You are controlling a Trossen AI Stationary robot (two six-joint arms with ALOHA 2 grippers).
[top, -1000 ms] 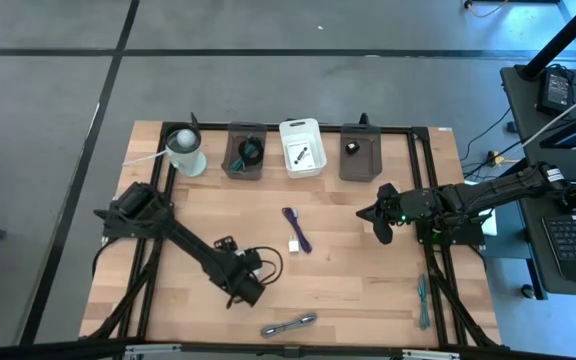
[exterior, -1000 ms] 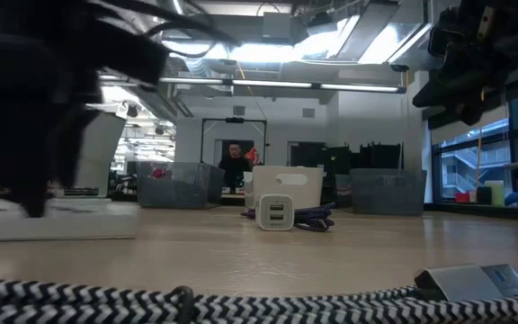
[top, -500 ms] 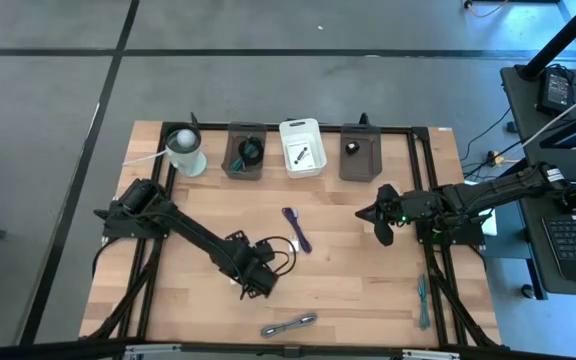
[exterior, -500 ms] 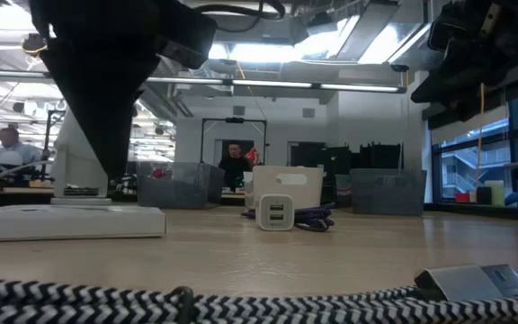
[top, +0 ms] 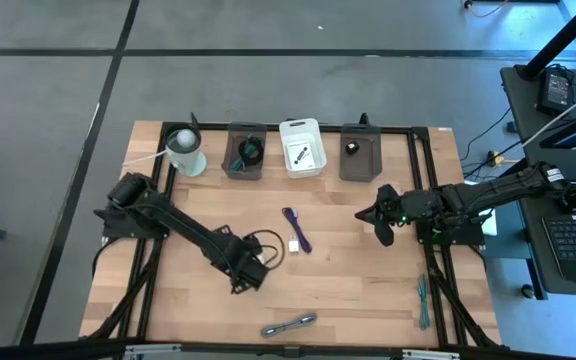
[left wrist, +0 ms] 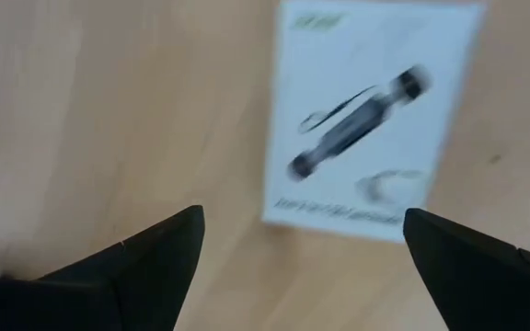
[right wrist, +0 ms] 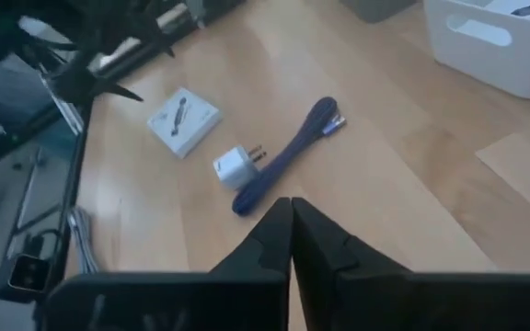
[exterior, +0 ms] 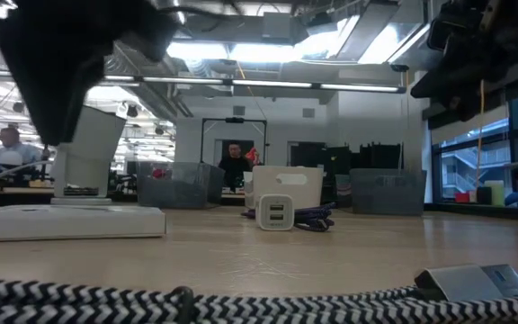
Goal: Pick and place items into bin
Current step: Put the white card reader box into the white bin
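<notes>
A white printed card point(left wrist: 366, 119) lies flat on the wood. My left gripper point(left wrist: 302, 267) hangs above it, pointing down, open, with nothing between its fingers. In the high view this gripper point(top: 248, 272) is left of the table's middle and hides the card. A white cube plug point(top: 293, 245) and a purple strap point(top: 295, 228) lie at the middle of the table. The right wrist view shows the card point(right wrist: 184, 119), the plug point(right wrist: 236, 167) and the strap point(right wrist: 288, 156). My right gripper point(right wrist: 290, 207) waits shut above the table's right side point(top: 373, 215).
A pale cup point(top: 185, 150), two grey bins point(top: 245, 150) point(top: 360, 152) and a white bin point(top: 301, 147) line the far edge. A black-and-white braided cable point(top: 288, 325) lies near the front edge, a teal tool point(top: 423, 300) at the front right.
My left gripper has risen from close above the table, still pointing down. It first went a little toward the right edge, then back toward the left and far side. The card has shifted a little to the right; the plug and strap have stayed where they were.
</notes>
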